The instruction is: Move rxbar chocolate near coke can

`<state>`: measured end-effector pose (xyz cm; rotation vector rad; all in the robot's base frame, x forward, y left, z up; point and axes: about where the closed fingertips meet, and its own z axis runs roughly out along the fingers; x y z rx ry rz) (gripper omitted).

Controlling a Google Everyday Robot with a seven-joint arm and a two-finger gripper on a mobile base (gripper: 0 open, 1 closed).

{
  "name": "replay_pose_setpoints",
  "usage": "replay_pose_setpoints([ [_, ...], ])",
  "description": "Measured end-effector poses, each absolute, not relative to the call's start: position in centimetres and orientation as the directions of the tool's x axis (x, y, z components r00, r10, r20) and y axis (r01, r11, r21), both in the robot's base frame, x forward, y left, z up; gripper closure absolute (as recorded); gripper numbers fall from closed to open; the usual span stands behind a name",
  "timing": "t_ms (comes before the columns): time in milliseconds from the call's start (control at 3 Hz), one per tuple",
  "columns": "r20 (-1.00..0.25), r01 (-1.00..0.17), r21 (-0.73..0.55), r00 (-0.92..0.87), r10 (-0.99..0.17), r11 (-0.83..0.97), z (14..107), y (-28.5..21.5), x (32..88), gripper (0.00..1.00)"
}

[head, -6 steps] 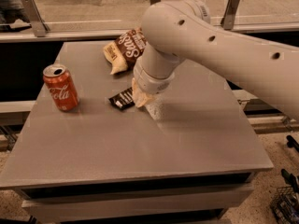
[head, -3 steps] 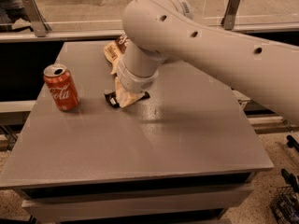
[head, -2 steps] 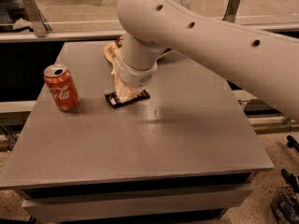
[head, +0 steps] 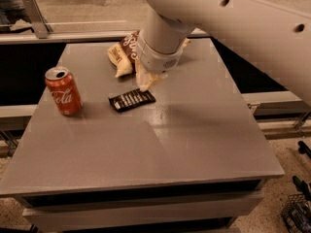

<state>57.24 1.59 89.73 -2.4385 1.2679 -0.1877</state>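
The rxbar chocolate (head: pixel 131 100), a small flat black wrapper with white print, lies flat on the grey table (head: pixel 194 144), left of middle. The coke can (head: pixel 63 91), red with a silver top, stands upright to the bar's left, with a gap of about one can's width between them. My gripper (head: pixel 146 81) hangs under the thick white arm (head: pixel 214 18), just above and behind the bar's right end. Whether it touches the bar does not show.
A brown and cream chip bag (head: pixel 122 52) lies behind the bar, partly hidden by the arm. A metal rail (head: pixel 39 18) runs behind the table. The table's edges drop off at left, front and right.
The arm swung left over the bar, then drew up and back. The bar shows in full now and lies about where it was. The can has not moved.
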Motion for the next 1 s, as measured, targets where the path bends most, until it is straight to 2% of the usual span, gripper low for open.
replay_pose_setpoints([
  [1000, -0.112, -0.73, -0.436, 0.625, -0.772, -0.527, 87.9, -0.9, 61.4, 1.0],
])
